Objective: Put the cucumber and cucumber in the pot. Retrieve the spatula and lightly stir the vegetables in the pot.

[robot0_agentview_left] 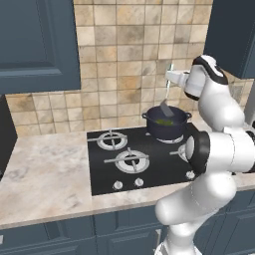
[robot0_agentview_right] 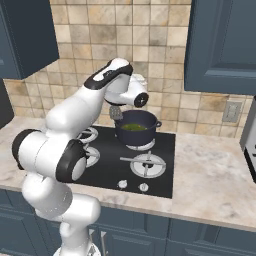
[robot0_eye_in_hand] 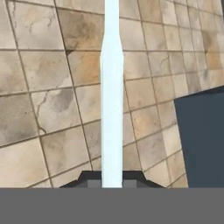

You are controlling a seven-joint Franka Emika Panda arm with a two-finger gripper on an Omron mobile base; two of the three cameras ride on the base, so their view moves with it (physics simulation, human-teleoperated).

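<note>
The dark navy pot (robot0_agentview_left: pixel 167 127) (robot0_agentview_right: pixel 136 131) stands on the cooktop's back right burner. Green cucumber (robot0_agentview_left: pixel 163 122) (robot0_agentview_right: pixel 132 127) shows inside it, though I cannot tell the two pieces apart. My gripper (robot0_agentview_left: pixel 170 78) (robot0_eye_in_hand: pixel 111 181) is shut on the spatula's pale handle (robot0_eye_in_hand: pixel 111 96) above the pot. The spatula hangs down, and its grey slotted head (robot0_agentview_left: pixel 167 109) (robot0_agentview_right: pixel 116 112) sits at the pot's rim on the left side. In the hand view the dark fingertips (robot0_eye_in_hand: pixel 87 180) clamp the handle against the tiled wall.
The black cooktop (robot0_agentview_left: pixel 124 174) (robot0_agentview_right: pixel 160 150) has further burners (robot0_agentview_left: pixel 131 160) and front knobs (robot0_agentview_left: pixel 118 185). Marble counter (robot0_agentview_left: pixel 40 174) (robot0_agentview_right: pixel 215 175) runs on both sides. Blue cabinets (robot0_agentview_left: pixel 37 45) (robot0_agentview_right: pixel 222 45) hang above; a wall outlet (robot0_agentview_right: pixel 232 111) is at the right.
</note>
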